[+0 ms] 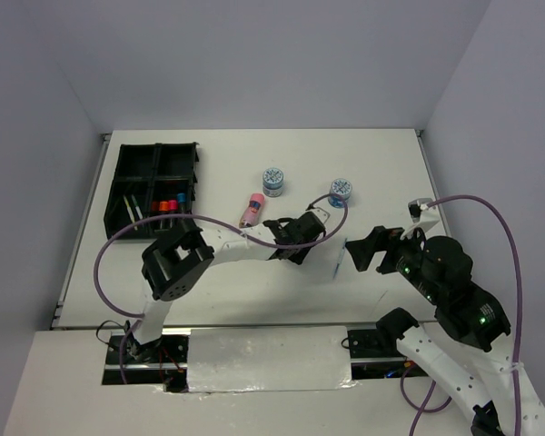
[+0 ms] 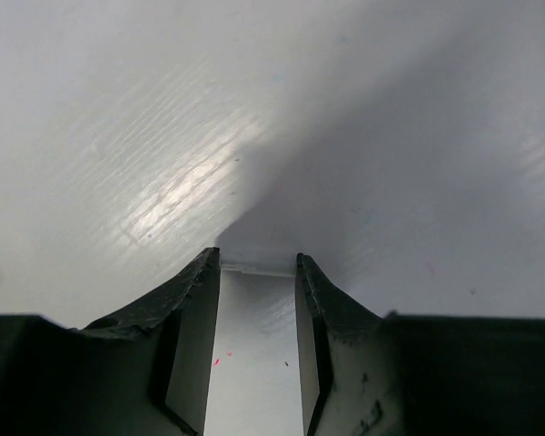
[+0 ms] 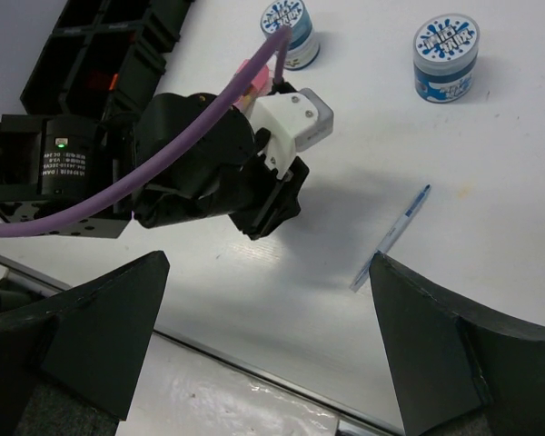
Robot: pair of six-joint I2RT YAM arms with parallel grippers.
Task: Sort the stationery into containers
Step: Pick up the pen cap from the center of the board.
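Left fingers (image 2: 195,345) narrowly apart, holding a thin pale thing — blue pen (image 3: 391,238) near, apparently untouched; right fingers (image 3: 100,327) wide, empty.

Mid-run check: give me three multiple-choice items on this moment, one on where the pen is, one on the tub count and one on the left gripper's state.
1. Where does the blue pen lie?
A. In the black tray
B. On the floor
C. On the table, between the left gripper and the right gripper

2. How many round tubs stand on the table?
A. One
B. Two
C. Four

3. What is the left gripper's state?
A. Shut on a thin pale thing
B. Shut on the pen
C. Shut on a pink tube

Answers:
1 C: the top view shows the pen flat on the table between the two grippers.
2 B: two blue-white tubs stand side by side beyond the grippers.
3 A: the left wrist view shows a gap between the fingers with a thin pale thing across it.
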